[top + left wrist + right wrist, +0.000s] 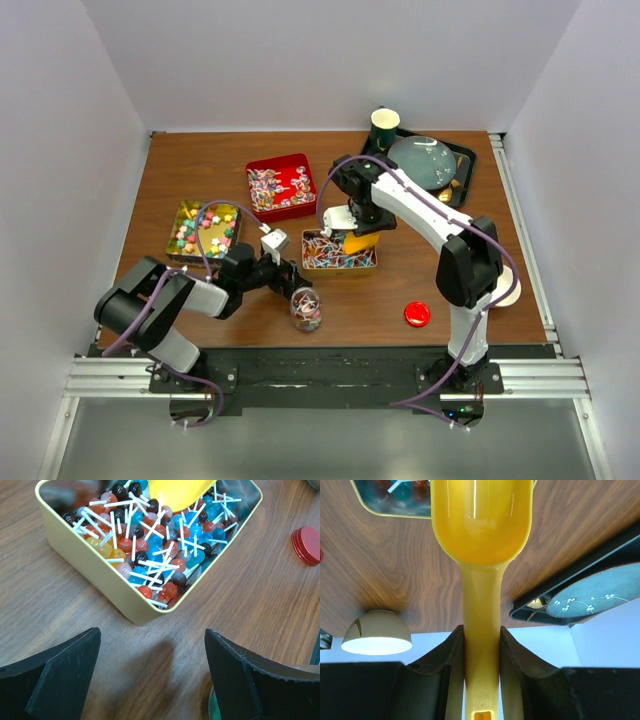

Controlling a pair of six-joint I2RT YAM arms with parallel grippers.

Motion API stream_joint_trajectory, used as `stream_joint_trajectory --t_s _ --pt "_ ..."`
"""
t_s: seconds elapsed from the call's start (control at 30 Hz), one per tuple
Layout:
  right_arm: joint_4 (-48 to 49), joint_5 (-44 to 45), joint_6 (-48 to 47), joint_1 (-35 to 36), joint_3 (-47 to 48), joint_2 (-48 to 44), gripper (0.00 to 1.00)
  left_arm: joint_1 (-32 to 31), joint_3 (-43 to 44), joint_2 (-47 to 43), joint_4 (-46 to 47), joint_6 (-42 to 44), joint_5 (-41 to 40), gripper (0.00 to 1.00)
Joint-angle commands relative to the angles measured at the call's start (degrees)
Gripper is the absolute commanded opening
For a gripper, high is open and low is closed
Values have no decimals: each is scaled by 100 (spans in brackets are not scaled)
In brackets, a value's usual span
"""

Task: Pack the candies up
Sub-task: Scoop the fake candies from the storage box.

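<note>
Left hand (151, 636): spread wide, with nothing held between its fingers; only bare table (200, 160) is seen in the gap. It is set low near the middle of the near edge, just beside a glass jar (306, 308).
Right hand (481, 630): closed narrowly on the handle of a yellow scoop (480, 525), which is gripped from both sides.
Yellow scoop: pointed away from the right hand, with its bowl held at the far end of the gold tin (125, 592). Whether the sweets are touched by it cannot be told.
Lollipops (155, 545): small round heads in red, blue, brown and yellow on white sticks, heaped criss-cross in the gold tin at mid-table.
Star pieces (203, 228): bright yellow, pink, green and blue, kept in a second tin near the left edge.
Wrapped twists (281, 186): piled in a red tin (300, 165) towards the far edge, left of the middle.
Glass jar: stood upright, and some coloured sweets are seen inside it.
Red lid (417, 314): laid flat near the near edge, to the right of the jar and well apart from it.
Black tray (462, 185): placed in the far right corner, with a teal plate (422, 162) on it.
</note>
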Motion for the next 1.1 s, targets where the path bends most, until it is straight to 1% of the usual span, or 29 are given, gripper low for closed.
stream_joint_trajectory --t_s 0.0,0.23,0.47,0.7,0.93,1.07 --pt "-1166 114 -110 68 -81 8 0 -95 -18 277 -79 29 -53 90" --pt "-886 316 -418 209 -309 -27 0 -104 -36 312 -27 20 -44 89" --pt "-789 220 -409 332 -72 306 0 -104 -9 392 -62 20 -132 89" --pt "-648 -44 -295 508 60 605 0 -87 -106 303 -141 161 -536 91" --pt "-481 -386 -50 657 191 895 0 -86 -71 453 -97 143 -484 90" --pt "-463 -868 188 736 385 1097 0 -69 -62 444 -114 108 -475 90"
